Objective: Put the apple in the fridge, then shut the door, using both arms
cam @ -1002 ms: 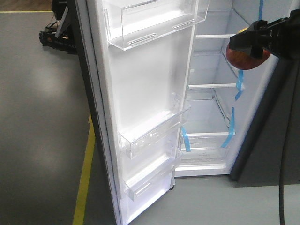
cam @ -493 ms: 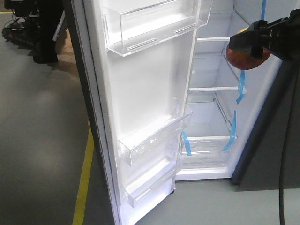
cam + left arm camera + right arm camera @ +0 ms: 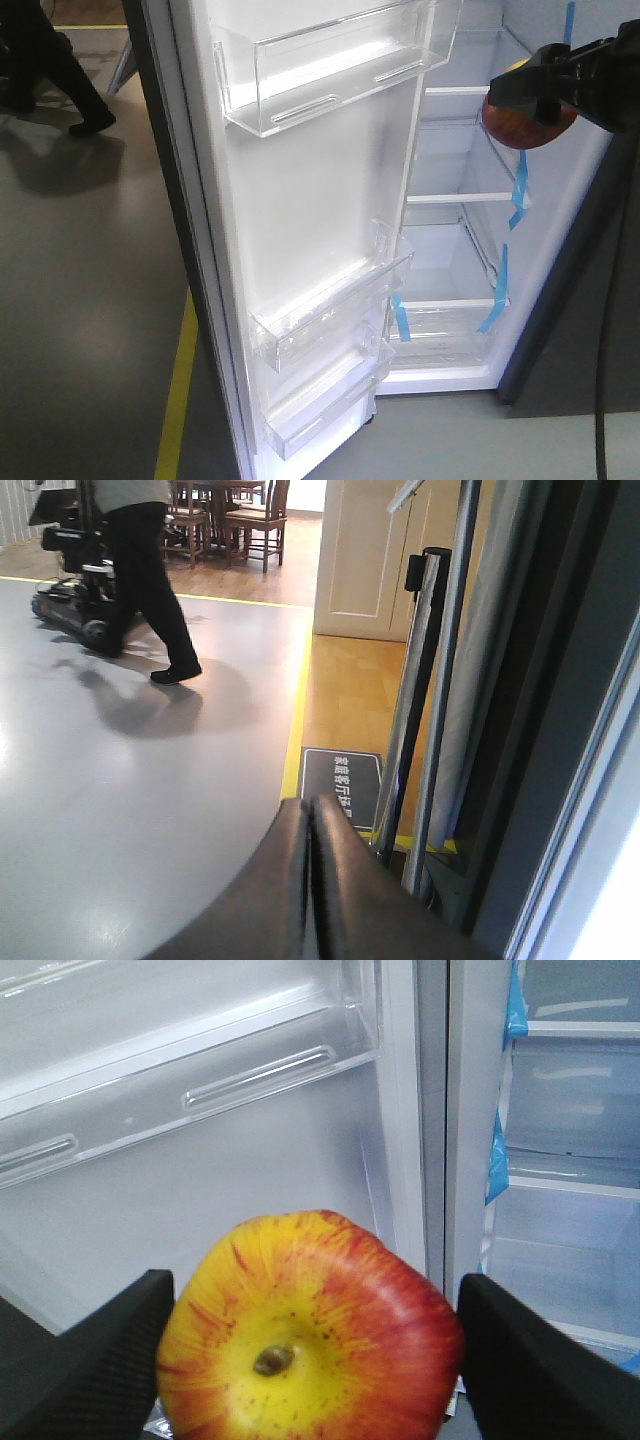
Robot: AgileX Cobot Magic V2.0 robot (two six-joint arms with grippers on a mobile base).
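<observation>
My right gripper (image 3: pixel 535 100) is shut on the apple (image 3: pixel 528 127), red with yellow patches, held in the air at the upper right before the open fridge (image 3: pixel 455 250). In the right wrist view the apple (image 3: pixel 310 1330) fills the space between both black fingers (image 3: pixel 90 1360), facing the door's clear bin (image 3: pixel 190 1070) and the fridge shelves (image 3: pixel 570 1175). The door (image 3: pixel 300 230) stands wide open, white inner face toward me. My left gripper (image 3: pixel 312 805) is shut with nothing in it, out past the door's dark outer side, pointing at the grey floor.
A person (image 3: pixel 145 580) walks on the grey floor behind the door, beside a black wheeled base (image 3: pixel 75 600). A yellow floor line (image 3: pixel 180 390) runs by the door's foot. Metal posts (image 3: pixel 430 700) and a floor sign (image 3: pixel 340 785) stand near the left gripper. Blue tape strips (image 3: pixel 497 290) hang in the fridge.
The view has shifted so the fridge and door sit slightly lower and closer. The person has walked into sight at the upper left. The apple stays held in the same place.
</observation>
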